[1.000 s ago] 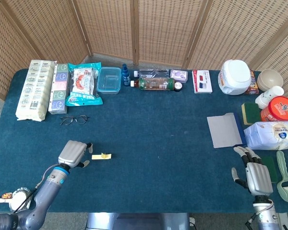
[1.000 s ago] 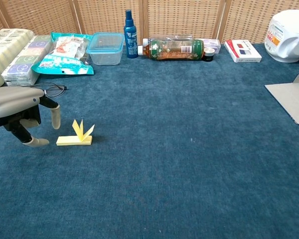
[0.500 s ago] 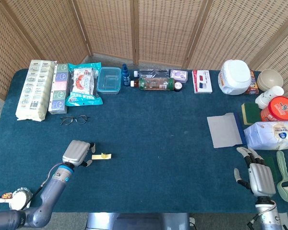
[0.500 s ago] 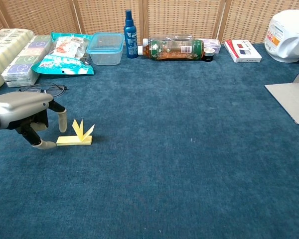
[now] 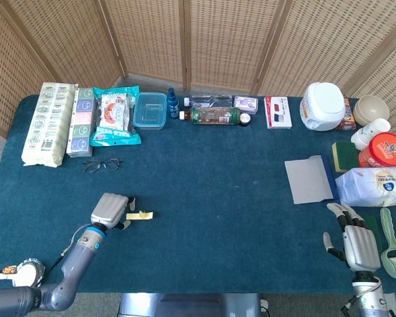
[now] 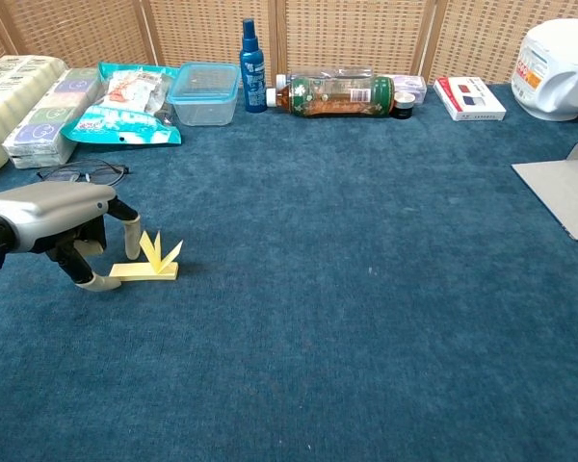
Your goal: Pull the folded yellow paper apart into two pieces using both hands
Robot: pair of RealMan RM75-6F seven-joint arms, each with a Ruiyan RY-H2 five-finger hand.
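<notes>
The folded yellow paper (image 5: pixel 141 214) (image 6: pixel 150 261) lies on the blue table at the front left, a flat strip with pointed flaps sticking up. My left hand (image 5: pixel 111 211) (image 6: pixel 60 223) hovers just left of it, fingers apart and curved down, their tips at the paper's left end; I cannot tell if they touch it. It holds nothing. My right hand (image 5: pixel 356 239) hovers far away at the front right edge, fingers spread, empty. The chest view does not show it.
Glasses (image 5: pixel 101 164) lie behind the left hand. Packets, a plastic box (image 5: pixel 150 109), bottles and a white jug (image 5: pixel 324 105) line the back edge. A grey sheet (image 5: pixel 307 179), a sponge, tubs and a wipes pack (image 5: pixel 376 185) crowd the right side.
My left hand has moved right, closing the gap to the paper's left end. The right hand has shifted slightly to the right. The paper has not moved.
</notes>
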